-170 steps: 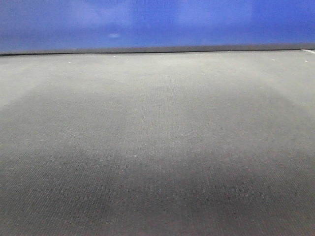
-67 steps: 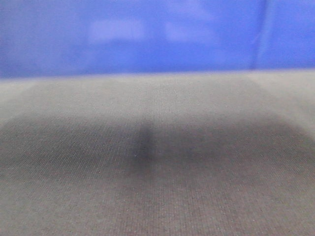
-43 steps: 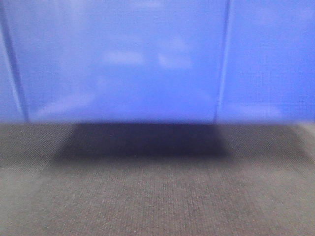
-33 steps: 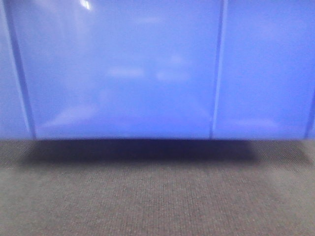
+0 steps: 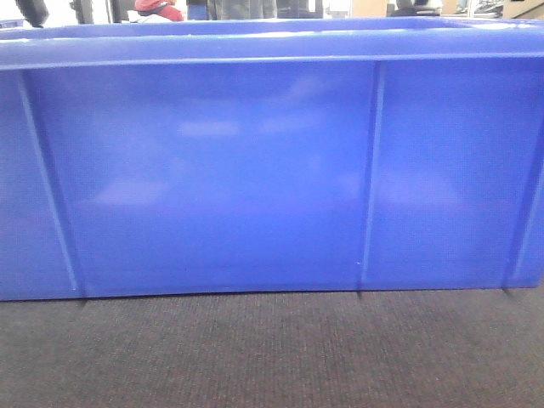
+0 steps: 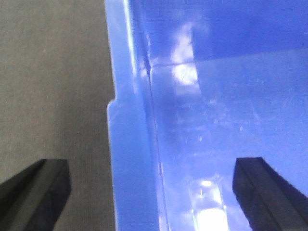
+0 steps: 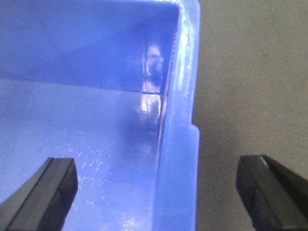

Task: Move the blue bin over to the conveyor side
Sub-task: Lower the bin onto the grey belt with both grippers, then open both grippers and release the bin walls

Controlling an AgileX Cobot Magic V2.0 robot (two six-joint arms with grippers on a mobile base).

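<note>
Nearest the front camera lies the dark woven belt [image 5: 272, 357], and the blue bin [image 5: 272, 178] stands on it, its ribbed wall filling the width. In the wrist views each gripper straddles an end wall. The left gripper [image 6: 151, 190] has its jaws wide, one finger over the belt and one inside the bin; the right gripper [image 7: 159, 192] is spread the same way. Neither touches the rim, so nothing is held.

The risk, as I judge it, is an uneven pinch. If one arm clamps or lifts before the other, the glossy wall could slip or the bin could twist and drag on the belt.

Half a second ago the bin's bottom edge sat higher in the front view with a dark shadow under it. Now the whole wall and rim show, with the base against the belt.

Beyond the rim, dim figures stand far off.
</note>
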